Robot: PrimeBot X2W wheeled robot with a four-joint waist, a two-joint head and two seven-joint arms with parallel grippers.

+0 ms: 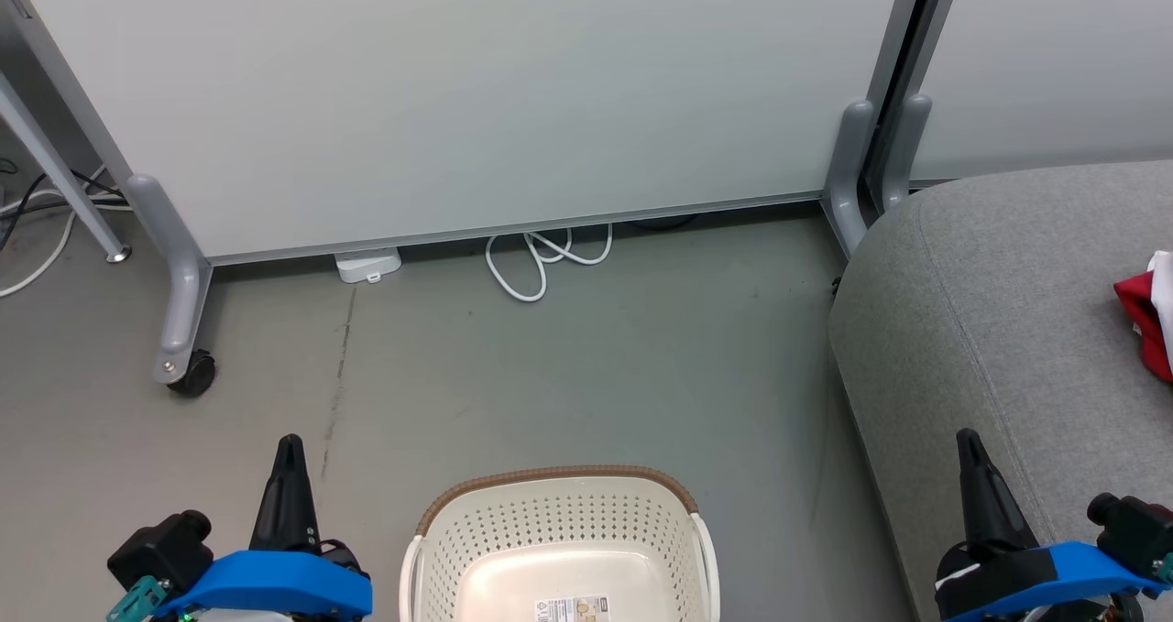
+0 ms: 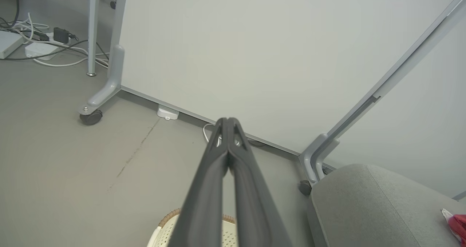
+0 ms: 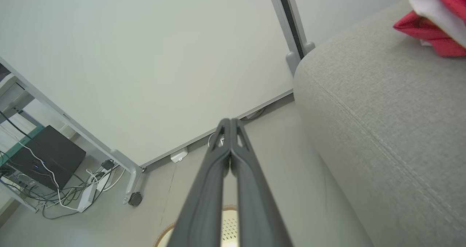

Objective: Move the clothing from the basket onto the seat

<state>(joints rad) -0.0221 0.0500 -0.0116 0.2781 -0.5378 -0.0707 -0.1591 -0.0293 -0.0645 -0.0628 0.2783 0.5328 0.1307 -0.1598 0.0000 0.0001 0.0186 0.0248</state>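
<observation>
The cream basket (image 1: 559, 512) with a brown rim stands on the floor at the bottom centre, holding nothing but a paper label (image 1: 570, 609). Red and white clothing (image 1: 1150, 315) lies on the grey seat (image 1: 990, 329) at the right edge; it also appears on the seat in the right wrist view as clothing (image 3: 437, 21) and in the left wrist view as clothing (image 2: 457, 223). My left gripper (image 1: 290, 445) is shut and empty, left of the basket. My right gripper (image 1: 967, 439) is shut and empty, over the seat's left edge. Both wrist views show closed fingers (image 2: 227, 123) (image 3: 229, 123).
A pale wheeled partition (image 1: 458, 100) stands behind the floor, with a caster (image 1: 192, 373), a white cable loop (image 1: 541, 260) and a small white box (image 1: 368, 265) at its base. More cables and a black box (image 3: 43, 159) lie at the far left.
</observation>
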